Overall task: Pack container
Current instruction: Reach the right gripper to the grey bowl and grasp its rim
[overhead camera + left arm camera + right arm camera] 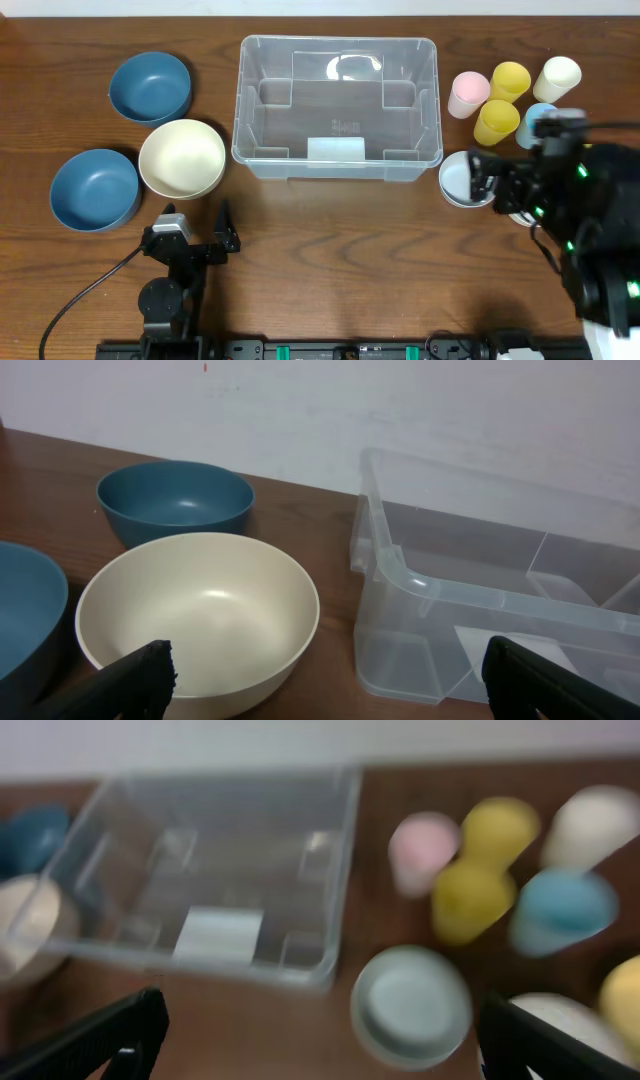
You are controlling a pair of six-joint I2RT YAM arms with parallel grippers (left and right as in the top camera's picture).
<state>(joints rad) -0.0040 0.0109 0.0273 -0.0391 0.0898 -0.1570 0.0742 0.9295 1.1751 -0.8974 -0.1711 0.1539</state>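
Right gripper (478, 180) looms nearest the lens, high over the table's 3 o'clock, claw spread wide and carrying nothing. Right beneath it sits a small pale bowl (462, 181), just off the 4 o'clock corner of the container (338, 41). That big clear bin stands at 12 o'clock, with only a label on its floor. At 2 o'clock there's a cluster of cups: pink cup (468, 94), two yellow ones, a cream one and a light blue one. Over at 9 o'clock, a cream bowl (182, 158) sits between two blue bowls. The left gripper (200, 222) waits low at 7 o'clock, claw also wide and empty, facing that cream bowl.

Packing looks unstarted, and the pale bowl seems the first pick. To do it well, drop straight down, straddle the bowl's wall with one finger inside and one outside, then squeeze. Lift well clear of the bin's rolled rim and set the bowl into a corner, leaving room for the larger bowls to nest.
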